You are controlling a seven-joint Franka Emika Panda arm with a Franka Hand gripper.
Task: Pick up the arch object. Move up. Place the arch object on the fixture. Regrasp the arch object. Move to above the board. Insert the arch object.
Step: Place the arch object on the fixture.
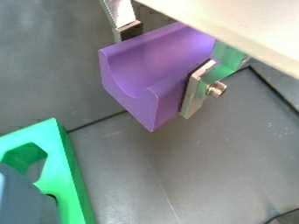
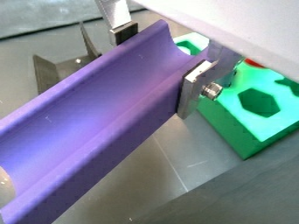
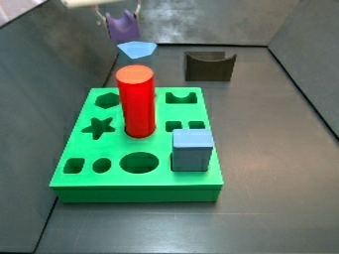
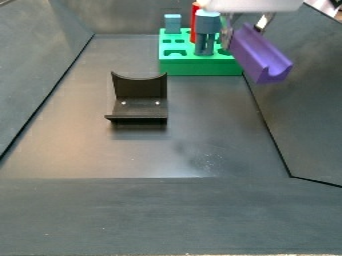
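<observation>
My gripper (image 1: 162, 59) is shut on the purple arch object (image 1: 135, 74), one silver finger on each long side. It holds the arch lying level in the air, hollow side up. In a side view the gripper (image 4: 249, 25) and arch object (image 4: 259, 52) hang off the floor, just beside the green board (image 4: 201, 62). The dark fixture (image 4: 136, 98) stands apart on the floor with its curved hollow empty. It also shows in the other side view (image 3: 208, 65). The long arch (image 2: 82, 122) fills a wrist view, with the board (image 2: 251, 122) beyond it.
On the board (image 3: 99, 149) stand a red cylinder (image 3: 137, 99), a blue-grey cube (image 3: 193, 151) and a pale blue pentagon piece; other holes are open. The pentagon piece (image 3: 135, 48) stands behind the red cylinder. Dark walls ring the floor.
</observation>
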